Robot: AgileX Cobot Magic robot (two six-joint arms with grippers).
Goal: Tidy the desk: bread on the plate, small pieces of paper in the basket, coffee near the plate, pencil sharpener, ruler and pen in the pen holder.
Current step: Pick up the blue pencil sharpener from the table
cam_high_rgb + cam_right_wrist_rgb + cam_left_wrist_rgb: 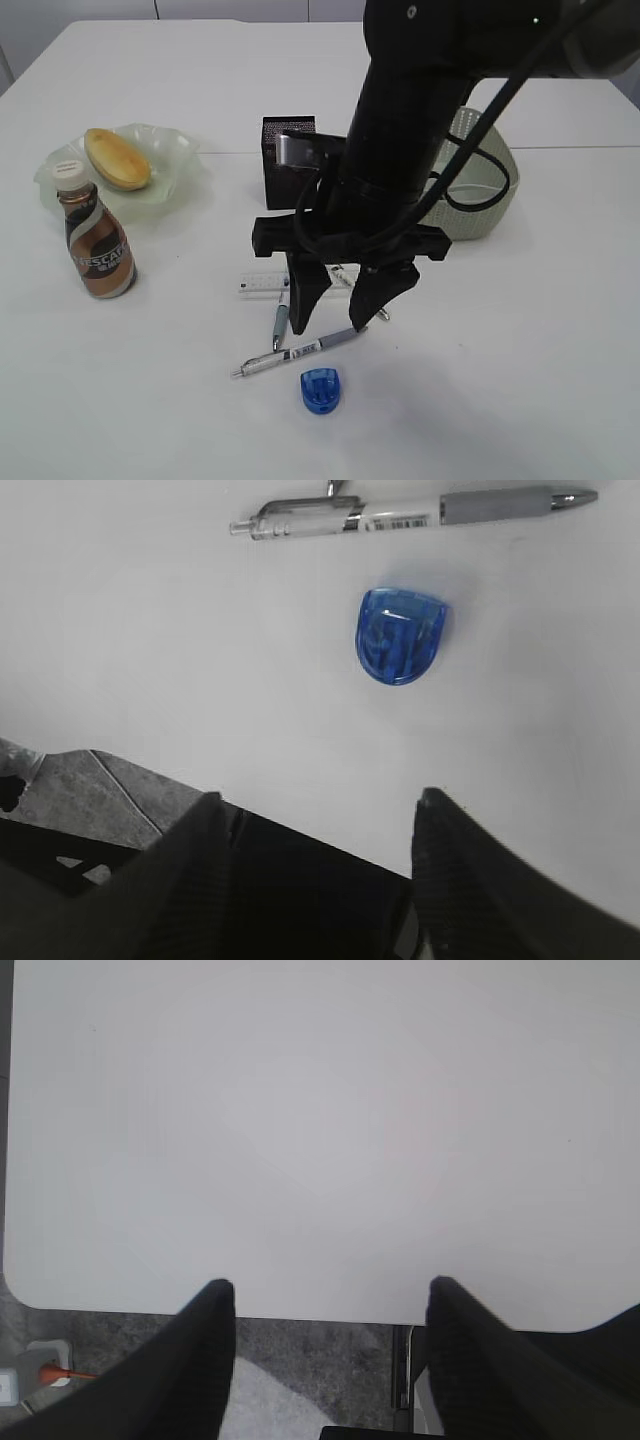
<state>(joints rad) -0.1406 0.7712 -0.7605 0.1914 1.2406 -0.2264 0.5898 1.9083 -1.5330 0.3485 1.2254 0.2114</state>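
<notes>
On the large white counter (560,330), the pale grey-green perforated basket (490,190) sits behind the black right hand (340,305), which hangs wide and empty over the clear-barrelled grey-grip pen (300,352) and whitish flat ruler (262,284). Closing there could catch both together or roll the pen into the small blue plastic pencil sharpener (320,390), just beside it. The left hand (330,1305), also wide and empty, hovers at the counter edge.
</notes>
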